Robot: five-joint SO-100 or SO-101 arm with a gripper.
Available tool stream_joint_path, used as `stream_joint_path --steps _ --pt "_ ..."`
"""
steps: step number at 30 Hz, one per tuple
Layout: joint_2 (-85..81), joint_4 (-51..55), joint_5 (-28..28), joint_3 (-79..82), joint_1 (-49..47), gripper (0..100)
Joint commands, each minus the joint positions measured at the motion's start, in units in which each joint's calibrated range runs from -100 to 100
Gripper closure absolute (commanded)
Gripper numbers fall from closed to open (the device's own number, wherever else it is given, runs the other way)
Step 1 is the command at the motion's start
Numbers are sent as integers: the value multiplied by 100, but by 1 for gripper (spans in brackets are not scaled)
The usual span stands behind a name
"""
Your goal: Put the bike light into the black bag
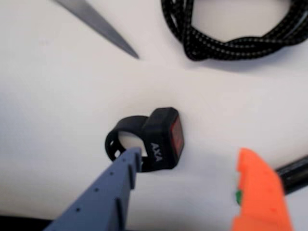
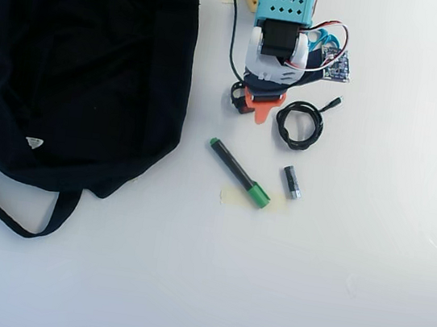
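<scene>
The bike light (image 1: pixel 162 138) is a small black block with a red lens face and a loop strap, lying on the white table. In the wrist view my gripper (image 1: pixel 190 156) is open and low over it. The blue-grey finger (image 1: pixel 126 168) reaches the loop strap, and the orange finger (image 1: pixel 255 187) stands apart to the right of the block. From overhead, the bike light (image 2: pixel 235 97) peeks out at the left of my gripper (image 2: pixel 251 105), beside the fingertips. The black bag (image 2: pixel 86 64) lies flat at the far left, its strap trailing toward the front.
A coiled black cable (image 2: pixel 299 124) lies right of the gripper, also seen as a cable (image 1: pixel 231 33) in the wrist view. A black pen with green ends (image 2: pixel 239 173) and a small grey-black cylinder (image 2: pixel 291 182) lie in front. A grey pointed shape (image 1: pixel 96 21) crosses the wrist view's top left.
</scene>
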Motion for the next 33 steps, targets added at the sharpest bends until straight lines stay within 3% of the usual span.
stream_joint_path --steps 1,19,25,33 --pt "-46 -75 20 -36 29 67" --pt "-46 -402 26 314 82 65" --pt "-46 -402 15 314 134 58" --pt "-46 -402 31 377 164 57"
